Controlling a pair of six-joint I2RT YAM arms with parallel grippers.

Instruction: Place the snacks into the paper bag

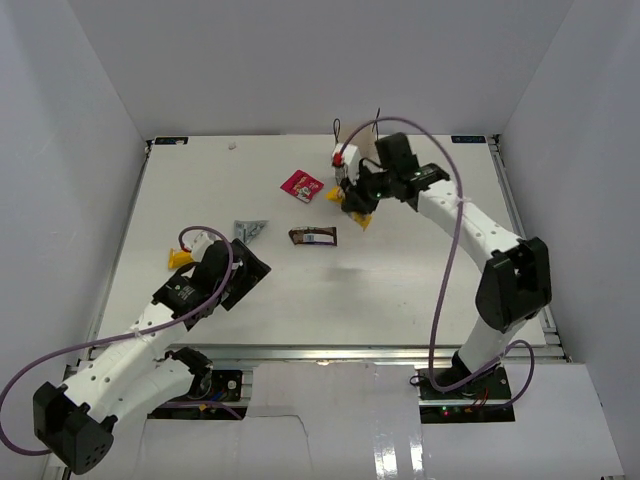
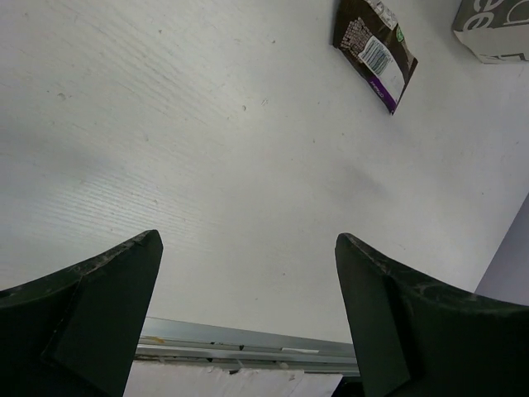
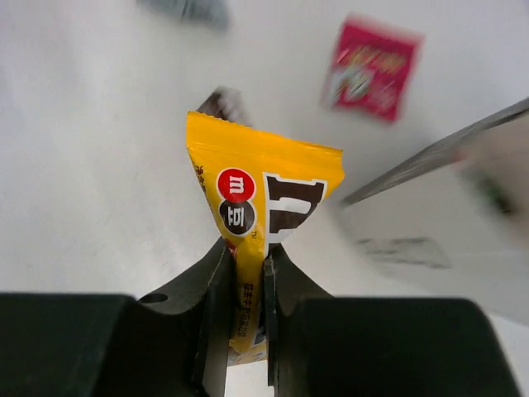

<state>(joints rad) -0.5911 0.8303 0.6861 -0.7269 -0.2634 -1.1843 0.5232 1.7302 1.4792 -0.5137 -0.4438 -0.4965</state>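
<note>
Two fingers of the right gripper (image 3: pixel 245 265) are pressed together on the lower edge of a yellow packet (image 3: pixel 264 198). The packet stands upright above the fingers, lifted off the white table (image 1: pixel 400 280). Seen from the right wrist, one white wall of the paper bag (image 3: pixel 430 223) rises just to the right of the packet, near it but not touching. From above, the gripper and its packet hang just in front of the bag, which stands upright near the far edge of the table with its thin black handles sticking up.

A pink-red packet (image 1: pixel 300 185) lies flat on the table just to the left of the bag. A dark brown bar (image 1: pixel 313 236) lies nearer the arms, about mid-table. A silver-grey packet (image 1: pixel 250 229) lies to the left of the bar.

The left gripper (image 2: pixel 248 314) is on the left side of the table, close to the silver-grey packet. Its fingers are spread wide with only bare table between them, and it holds nothing. In the left wrist view, the brown bar and a corner of the bag are well ahead of the fingers.
</note>
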